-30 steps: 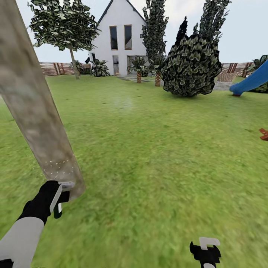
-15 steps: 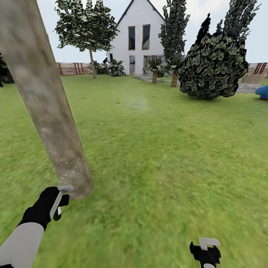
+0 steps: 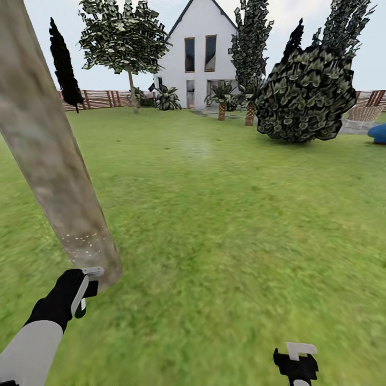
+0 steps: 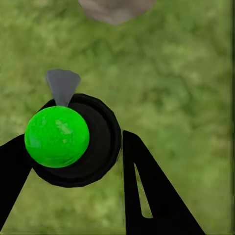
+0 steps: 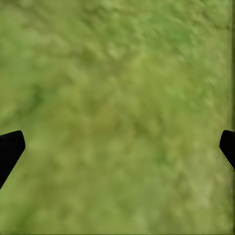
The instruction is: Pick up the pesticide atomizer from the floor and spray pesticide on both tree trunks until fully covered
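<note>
A thick, mottled grey-brown tree trunk (image 3: 53, 155) leans across the left of the head view, with pale spray specks low on it. Just below its base, my left gripper (image 3: 84, 289) is shut on the pesticide atomizer (image 3: 81, 309). In the left wrist view the atomizer (image 4: 73, 139) is a black round body with a bright green ball and a grey nozzle, held between the two black fingers (image 4: 147, 196) and pointing toward the trunk's base (image 4: 115, 7). A second tree (image 3: 126, 37) stands far back by the fence. My right gripper (image 3: 296, 362) hangs open over grass.
Green lawn (image 3: 225, 214) spreads all around. A big dark leafy bush (image 3: 303, 96) sits at the back right, and a white house (image 3: 201, 53) and slat fence (image 3: 102, 99) close the far side. A narrow black cone tree (image 3: 63, 61) shows behind the trunk. A blue object (image 3: 378, 132) lies at the right edge.
The camera swung, shifting the whole scene rightward, then the near trunk slid slightly left and the black cone tree came into sight. The left gripper stays shut on the atomizer by the trunk's base.
</note>
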